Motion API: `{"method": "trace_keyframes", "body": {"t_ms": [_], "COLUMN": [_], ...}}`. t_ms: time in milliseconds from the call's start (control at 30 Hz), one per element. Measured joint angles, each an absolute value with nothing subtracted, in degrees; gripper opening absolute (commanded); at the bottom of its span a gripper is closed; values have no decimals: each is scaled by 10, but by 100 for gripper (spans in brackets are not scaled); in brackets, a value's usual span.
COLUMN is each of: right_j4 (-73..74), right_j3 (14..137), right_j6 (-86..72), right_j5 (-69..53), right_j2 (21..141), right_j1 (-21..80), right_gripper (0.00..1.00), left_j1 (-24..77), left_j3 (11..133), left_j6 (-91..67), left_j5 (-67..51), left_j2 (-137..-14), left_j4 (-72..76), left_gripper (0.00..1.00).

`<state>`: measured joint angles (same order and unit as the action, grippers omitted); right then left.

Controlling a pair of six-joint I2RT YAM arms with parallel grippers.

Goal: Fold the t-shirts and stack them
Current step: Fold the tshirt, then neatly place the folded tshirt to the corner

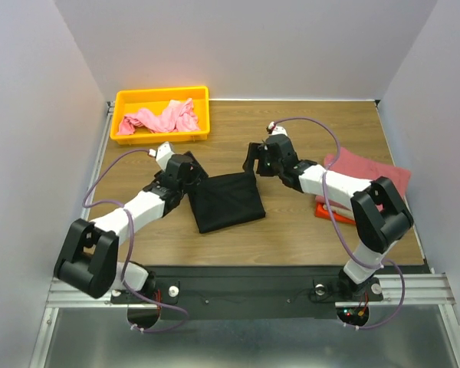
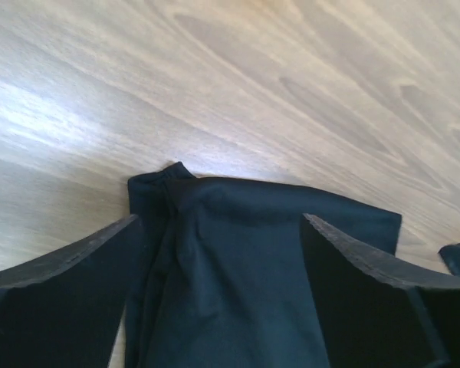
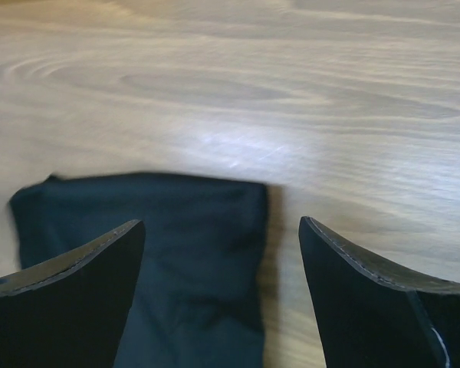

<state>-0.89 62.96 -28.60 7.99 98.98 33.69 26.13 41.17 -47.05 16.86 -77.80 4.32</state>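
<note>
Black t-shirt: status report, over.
Both open: left gripper over far-left corner, right gripper over far-right. Black t-shirt folded flat, not yet on rose-red t-shirt. Nothing on it.

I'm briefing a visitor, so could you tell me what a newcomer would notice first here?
A folded black t-shirt lies mid-table, with the left gripper and right gripper open at its far corners. A crumpled pink t-shirt sits in the yellow bin far left; a rose-red t-shirt overlaps an orange t-shirt at right.
</note>
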Motion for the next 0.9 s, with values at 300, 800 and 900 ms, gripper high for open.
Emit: {"method": "trace_keyframes", "body": {"t_ms": [300,800,900], "right_j4": [6,60,64], "right_j3": [570,649,664], "right_j6": [-264,-237,-240], "right_j5": [-3,52,73], "right_j2": [971,1074,1089], "right_j1": [340,391,404], "right_gripper": [87,41,22], "left_j1": [243,243,243], "left_j3": [345,240,237], "left_j6": [-477,-506,-507], "left_j5": [146,137,140], "left_j2": [-707,-453,-444], "left_j4": [18,-95,-110], "left_gripper": [98,98,98]}}
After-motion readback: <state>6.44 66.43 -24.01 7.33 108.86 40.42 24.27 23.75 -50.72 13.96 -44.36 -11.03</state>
